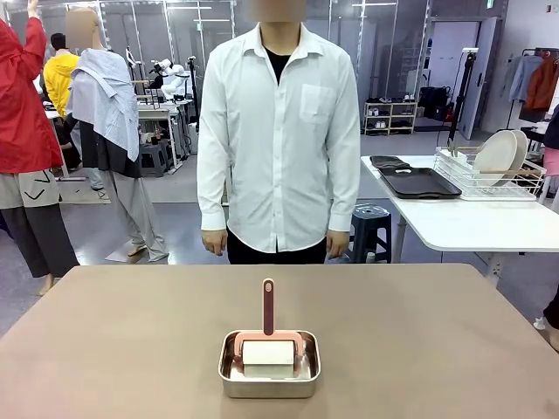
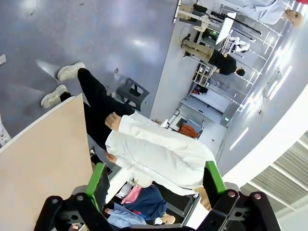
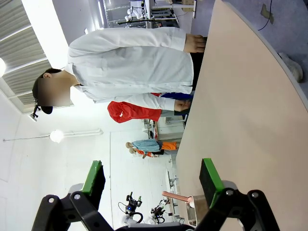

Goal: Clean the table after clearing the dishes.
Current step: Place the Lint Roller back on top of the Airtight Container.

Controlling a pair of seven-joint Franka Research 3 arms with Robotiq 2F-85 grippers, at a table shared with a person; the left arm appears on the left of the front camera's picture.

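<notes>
- 2 pincers, the left pincer and the right pincer, are spread wide and hold nothing.
- 1 brown table carries a steel pan with a pink roller.
- 2 white plates stand in a rack on the white side table, next to dark trays.

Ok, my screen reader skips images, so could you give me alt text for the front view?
A small steel pan holding a pink-handled roller sits near the front of a brown table. A person in a white shirt stands at the far side, arms down.

Taupe table, pink roller, steel pan, white shirt.
</notes>
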